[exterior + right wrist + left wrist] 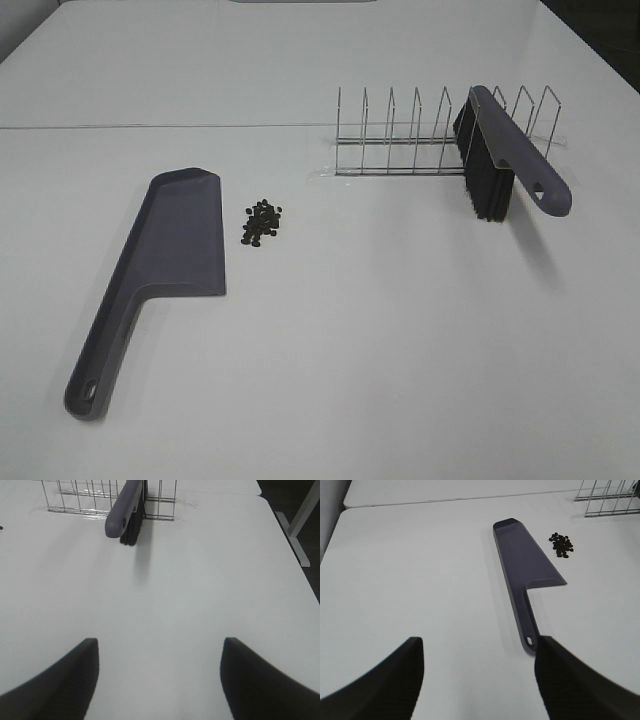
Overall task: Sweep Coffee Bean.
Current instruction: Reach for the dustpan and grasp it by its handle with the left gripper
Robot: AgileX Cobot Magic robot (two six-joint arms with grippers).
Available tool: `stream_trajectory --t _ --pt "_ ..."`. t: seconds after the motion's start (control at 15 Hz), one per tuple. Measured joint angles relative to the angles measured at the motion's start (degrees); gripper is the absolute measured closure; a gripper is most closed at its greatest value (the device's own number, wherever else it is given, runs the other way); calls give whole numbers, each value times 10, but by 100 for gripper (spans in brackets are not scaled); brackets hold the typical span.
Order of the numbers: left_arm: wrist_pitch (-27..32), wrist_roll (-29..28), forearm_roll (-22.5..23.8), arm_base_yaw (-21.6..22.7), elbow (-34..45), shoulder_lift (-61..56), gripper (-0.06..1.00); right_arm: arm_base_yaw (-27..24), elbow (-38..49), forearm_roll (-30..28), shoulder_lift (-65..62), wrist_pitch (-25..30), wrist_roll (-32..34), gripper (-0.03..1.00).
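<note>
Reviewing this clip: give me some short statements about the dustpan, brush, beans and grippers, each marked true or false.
1. The coffee beans lie piled on the table beside the dustpan, not in it. True.
2. The brush lies flat on the table next to the beans. False: it rests in the wire rack, away from them.
3. The left gripper is shut on the dustpan's handle. False: it is open and holds nothing.
4. The right gripper is open and apart from the brush. True.
</note>
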Motion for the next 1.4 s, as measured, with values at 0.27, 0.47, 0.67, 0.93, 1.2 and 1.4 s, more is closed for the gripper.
stream_trajectory --t 0.27,0.47,0.67,0.93,1.2,1.4 --pt "0 0 0 0 0 0 33 0 0 0 0 0 0 29" --pt "0 0 0 0 0 0 33 0 0 0 0 0 0 29" --pt "0 0 0 0 0 0 33 0 0 0 0 0 0 29" --pt "0 0 0 0 0 0 33 0 0 0 0 0 0 29" --pt "0 0 0 0 0 0 33 0 0 0 0 0 0 29" --pt "0 0 0 0 0 0 33 0 0 0 0 0 0 29"
